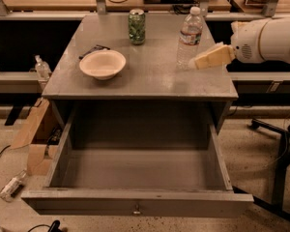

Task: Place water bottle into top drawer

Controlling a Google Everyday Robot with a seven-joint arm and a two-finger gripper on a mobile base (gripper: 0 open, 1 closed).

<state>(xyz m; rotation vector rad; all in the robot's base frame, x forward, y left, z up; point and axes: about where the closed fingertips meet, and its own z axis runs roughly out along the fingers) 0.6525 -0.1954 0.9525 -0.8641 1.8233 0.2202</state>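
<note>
The water bottle (189,36) stands upright at the back right of the grey table (150,76). It is clear ribbed plastic with a white cap and a white-and-red label band. My gripper (197,62) comes in from the right on a white arm, its cream fingers pointing left, just right of the bottle's lower half and close to it. The top drawer (135,168) is pulled fully out below the table top, wide, grey and holding nothing, with a small pull (136,209) at its front centre.
A green patterned can (137,26) stands at the back centre of the table. A cream bowl (103,64) sits at the left with a dark utensil behind it. A cardboard box (33,138) and small bottles are on the floor at left. Chair legs (275,178) stand at right.
</note>
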